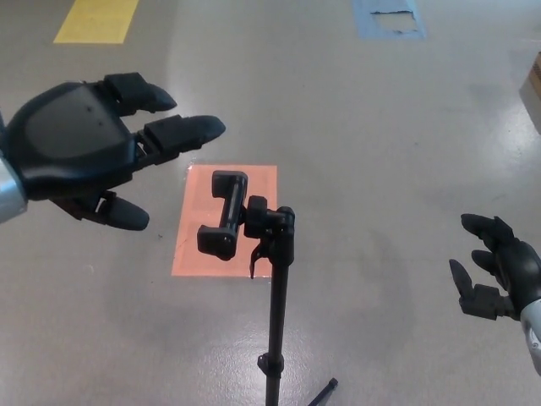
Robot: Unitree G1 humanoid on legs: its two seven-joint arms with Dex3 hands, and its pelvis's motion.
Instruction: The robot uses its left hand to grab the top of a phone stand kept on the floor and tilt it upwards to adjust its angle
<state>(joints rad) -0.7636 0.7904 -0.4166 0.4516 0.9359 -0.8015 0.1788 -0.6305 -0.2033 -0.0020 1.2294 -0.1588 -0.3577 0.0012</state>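
A black phone stand rises on a thin pole from the floor at bottom centre. Its clamp head sits at the top, pointing to picture left, with no phone in it. My left hand hovers open up and to the left of the clamp, fingers spread and reaching toward it without touching. My right hand hangs open at the right edge, far from the stand.
An orange rectangle is marked on the grey floor behind the clamp. A yellow patch lies at top left and a blue one at top right. A tripod leg shows at the bottom. A box corner sits at far right.
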